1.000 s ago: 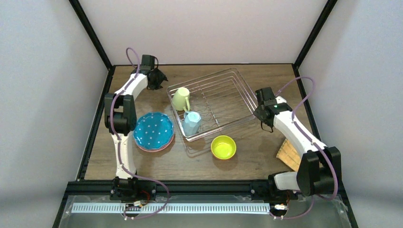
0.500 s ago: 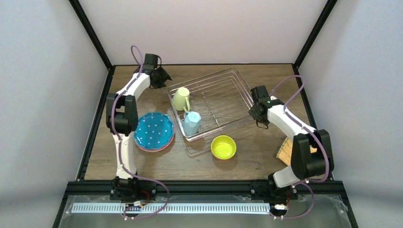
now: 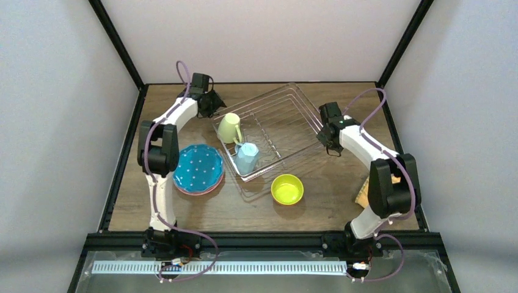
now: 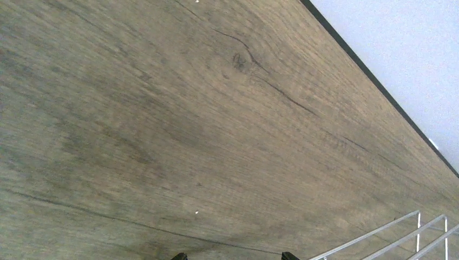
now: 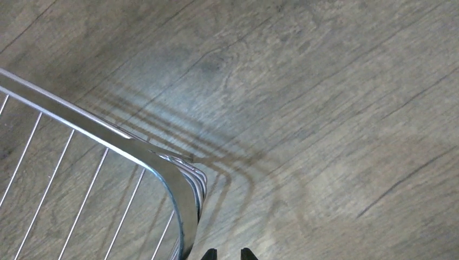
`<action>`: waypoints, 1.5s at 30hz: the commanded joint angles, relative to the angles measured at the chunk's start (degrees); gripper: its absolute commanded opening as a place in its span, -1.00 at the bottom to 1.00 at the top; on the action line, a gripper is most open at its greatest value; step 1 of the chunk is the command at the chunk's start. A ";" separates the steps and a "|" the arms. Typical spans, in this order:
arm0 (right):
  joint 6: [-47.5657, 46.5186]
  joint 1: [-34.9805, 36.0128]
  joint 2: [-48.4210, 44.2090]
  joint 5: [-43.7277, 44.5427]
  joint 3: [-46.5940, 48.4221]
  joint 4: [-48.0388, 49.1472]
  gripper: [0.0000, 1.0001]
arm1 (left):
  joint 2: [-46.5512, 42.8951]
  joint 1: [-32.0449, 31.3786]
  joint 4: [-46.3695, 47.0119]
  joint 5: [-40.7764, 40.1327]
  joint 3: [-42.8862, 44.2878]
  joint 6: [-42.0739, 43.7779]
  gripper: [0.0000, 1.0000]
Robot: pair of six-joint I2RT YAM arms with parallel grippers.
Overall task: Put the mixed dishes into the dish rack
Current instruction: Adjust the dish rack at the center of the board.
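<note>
The wire dish rack (image 3: 278, 125) sits mid-table and holds a pale green mug (image 3: 229, 128) and a light blue mug (image 3: 247, 157). Left of it, a blue dotted plate (image 3: 197, 168) rests on a pink plate. A lime bowl (image 3: 287, 188) stands in front of the rack. My left gripper (image 3: 212, 101) is wide open, low over bare wood at the rack's far-left corner (image 4: 389, 234), its gripper (image 4: 234, 257) empty. My right gripper (image 3: 327, 138) is against the rack's right corner (image 5: 181, 187); that gripper (image 5: 227, 253) shows a narrow gap with nothing in it.
A woven tan plate (image 3: 364, 193) lies at the right edge, partly hidden behind my right arm. Black frame rails border the table on the left, the right and the back.
My right gripper has moved left and farther back onto the rack's right corner, and the rack has shifted slightly left. The left gripper has moved right toward the rack.
</note>
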 commanded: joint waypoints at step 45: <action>-2.62 0.41 20.63 4.80 26.40 1.00 -0.49 | -15.90 -6.13 -0.55 1.44 -19.54 -0.12 0.99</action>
